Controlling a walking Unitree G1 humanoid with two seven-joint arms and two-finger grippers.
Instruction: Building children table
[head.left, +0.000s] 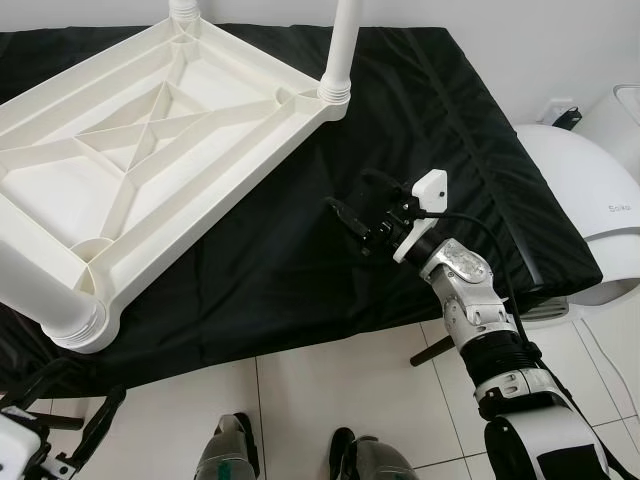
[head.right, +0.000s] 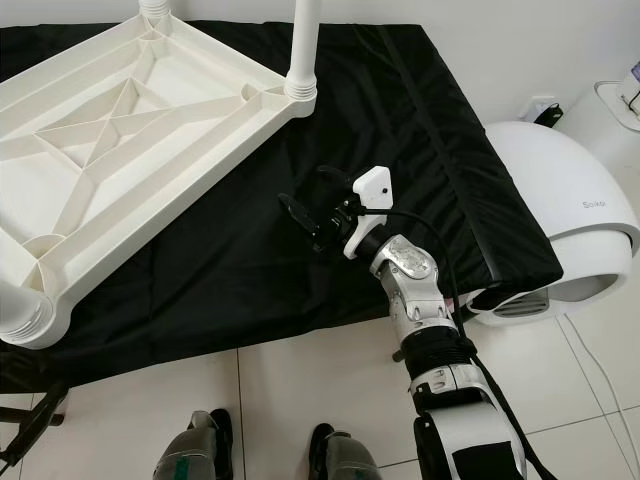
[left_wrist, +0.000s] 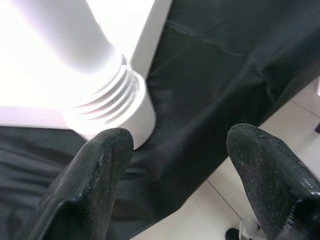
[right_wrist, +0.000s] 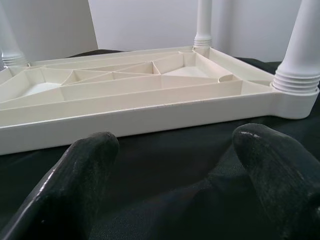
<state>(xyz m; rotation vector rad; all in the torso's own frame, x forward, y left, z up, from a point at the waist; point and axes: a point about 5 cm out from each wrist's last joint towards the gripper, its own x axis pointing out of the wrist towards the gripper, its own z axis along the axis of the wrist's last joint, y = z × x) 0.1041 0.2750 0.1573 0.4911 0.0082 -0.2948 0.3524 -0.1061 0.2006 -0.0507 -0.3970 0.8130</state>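
The white plastic children's table (head.left: 150, 150) lies upside down on a worktop draped in black cloth (head.left: 420, 130), filling the upper left of the left eye view, its ribbed underside facing up. Legs stand screwed into its corners: one at the near corner in the lower left (head.left: 45, 300), one at the upper middle (head.left: 338, 60), one at the top edge (head.left: 185, 10).

The right hand (head.left: 362, 213) hovers over the cloth at mid-frame, apart from the table. The table lies to its upper left, and its long side rail runs across the right wrist view just ahead of the fingertips (right_wrist: 90, 150). Those fingers are spread wide and hold nothing.

The left hand (left_wrist: 175, 150) is the nearer one to a leg: in its wrist view the threaded collar of the near-corner leg (left_wrist: 107, 100) sits just beyond one fingertip. It too is released and empty; whether that finger touches the socket I cannot tell.

Judging by this, the left hand is better placed for that leg.
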